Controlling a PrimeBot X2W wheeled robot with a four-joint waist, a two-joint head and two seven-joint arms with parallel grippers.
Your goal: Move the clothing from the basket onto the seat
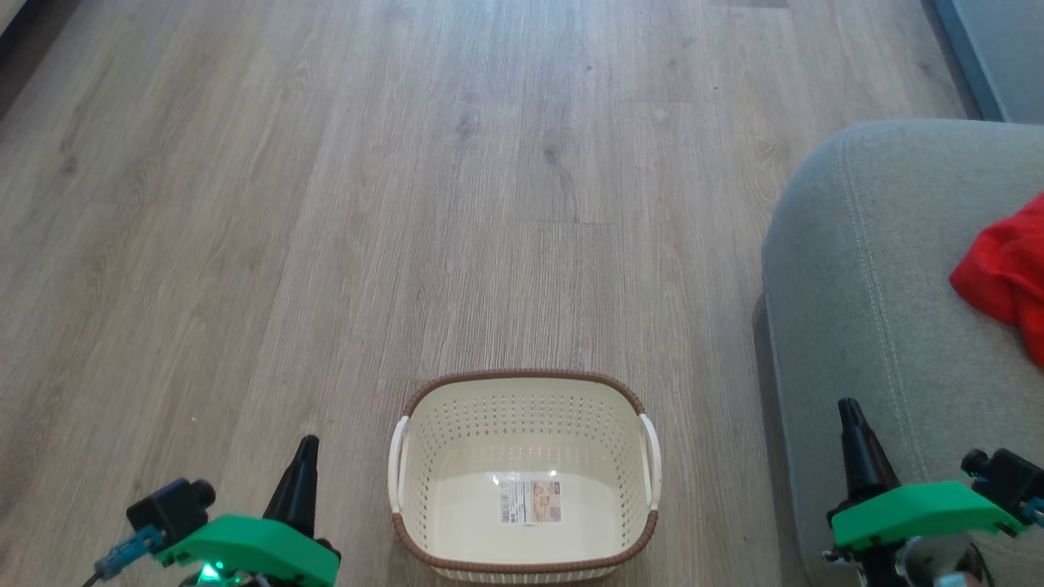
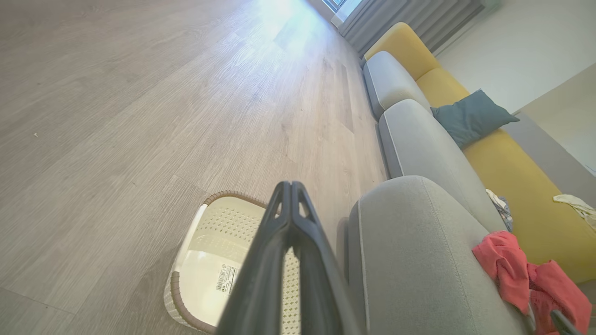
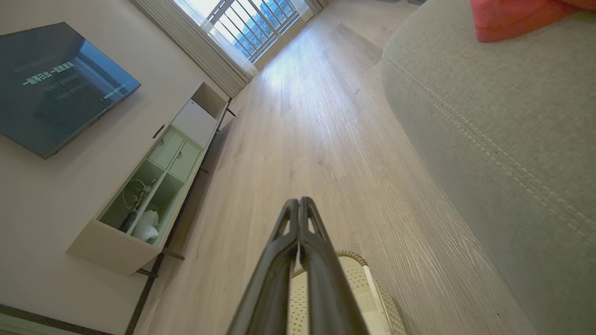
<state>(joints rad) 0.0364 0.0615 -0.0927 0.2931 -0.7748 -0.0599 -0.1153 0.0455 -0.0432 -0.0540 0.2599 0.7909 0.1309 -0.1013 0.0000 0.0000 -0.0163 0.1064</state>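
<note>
The cream perforated basket (image 1: 526,477) stands on the wood floor between my grippers, with nothing in it but its label sticker (image 1: 530,500). Red clothing (image 1: 1005,273) lies on the grey seat (image 1: 881,277) at the right edge of the head view. The left wrist view shows it as two red bunches (image 2: 531,279) on the seat (image 2: 419,242). My left gripper (image 1: 307,447) is left of the basket, fingers pressed together, holding nothing. My right gripper (image 1: 848,409) hangs over the seat's front edge, also shut and holding nothing. The basket rim (image 3: 354,258) shows behind the right fingers.
A yellow sofa back (image 2: 503,158) with a teal cushion (image 2: 470,116) and more grey seat cushions (image 2: 396,79) runs along the right. A TV (image 3: 56,83) and a low cabinet (image 3: 158,181) stand along the opposite wall. Open wood floor (image 1: 367,204) stretches ahead.
</note>
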